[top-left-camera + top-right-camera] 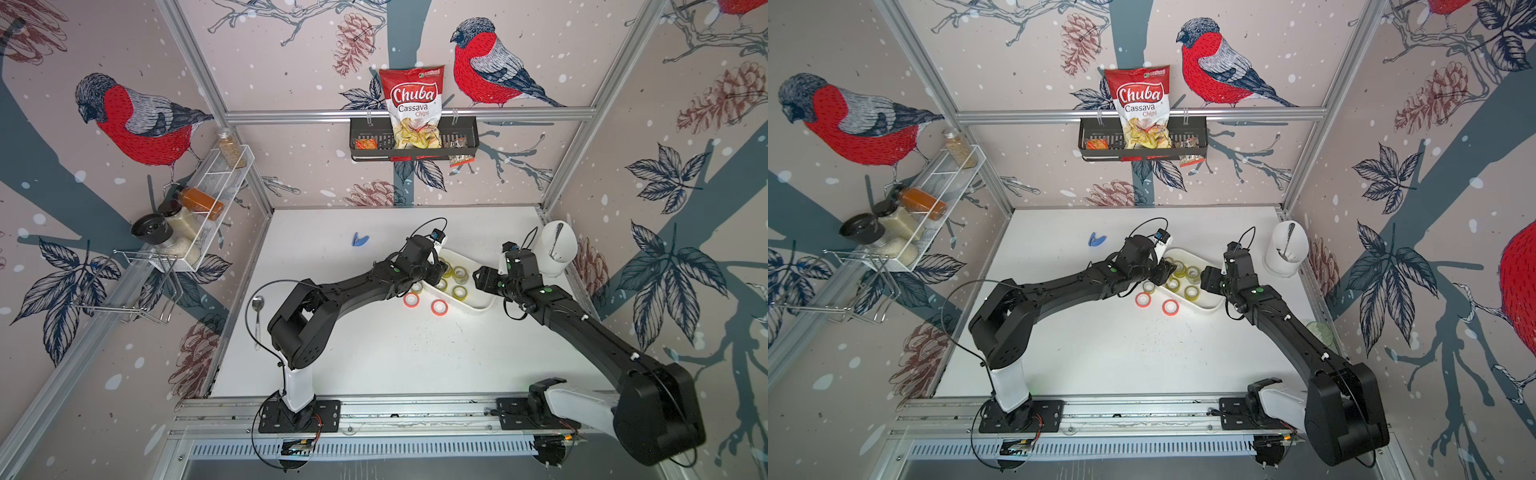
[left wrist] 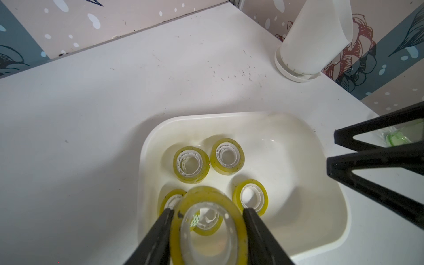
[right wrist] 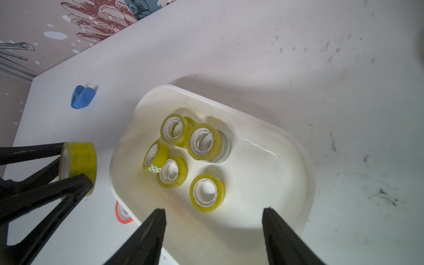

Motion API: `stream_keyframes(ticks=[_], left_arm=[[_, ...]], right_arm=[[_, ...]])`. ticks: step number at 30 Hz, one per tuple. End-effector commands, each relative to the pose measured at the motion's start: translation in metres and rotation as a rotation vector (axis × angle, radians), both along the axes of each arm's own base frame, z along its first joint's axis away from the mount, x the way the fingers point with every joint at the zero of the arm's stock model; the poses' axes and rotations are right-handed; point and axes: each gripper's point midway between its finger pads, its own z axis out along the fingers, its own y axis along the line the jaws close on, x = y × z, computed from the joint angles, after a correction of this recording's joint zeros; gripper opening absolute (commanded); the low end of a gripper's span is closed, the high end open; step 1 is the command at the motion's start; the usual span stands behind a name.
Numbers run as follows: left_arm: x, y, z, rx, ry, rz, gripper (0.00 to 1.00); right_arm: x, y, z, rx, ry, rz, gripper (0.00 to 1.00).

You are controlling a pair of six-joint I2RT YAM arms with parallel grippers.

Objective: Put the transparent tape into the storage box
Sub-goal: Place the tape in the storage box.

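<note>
- Left wrist view, shallow white plastic rectangular storage box (image 2: 298, 183): best entered well past the rim, over bare floor, then low before letting go, to avoid bouncing off the loose rolls (image 2: 191, 164) inside.
- Right gripper (image 3: 213, 210): jaws wide apart, empty, hovering over the box.
- Left gripper (image 2: 207, 210): clamped tight across the held roll.
- Yellowish transparent round tape roll (image 2: 202, 193): raised on edge at the box's rim, not yet released.

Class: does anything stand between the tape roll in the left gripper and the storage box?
Nothing visible does. The tape roll, held by the left gripper, hangs at the rim of the open storage box; loose rolls lie inside.
</note>
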Motion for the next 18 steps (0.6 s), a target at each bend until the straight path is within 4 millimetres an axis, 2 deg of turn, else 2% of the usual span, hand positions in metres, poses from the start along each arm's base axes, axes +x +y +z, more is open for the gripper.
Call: stream_keyframes(ticks=[1,8,18], left_arm=[[-0.003,-0.015,-0.009,0.015,0.006,-0.048,0.51],[-0.010,-0.041,-0.033,0.041,0.038,-0.083,0.51],[-0.019,-0.050,-0.063,0.065,0.091,-0.095,0.51]], right_arm=[[0.006,-0.003,0.008,0.037,-0.037,-0.021,0.72],[0.006,-0.006,0.009,0.051,-0.040,-0.028,0.72],[0.005,-0.006,0.010,0.069,-0.042,-0.020,0.72]])
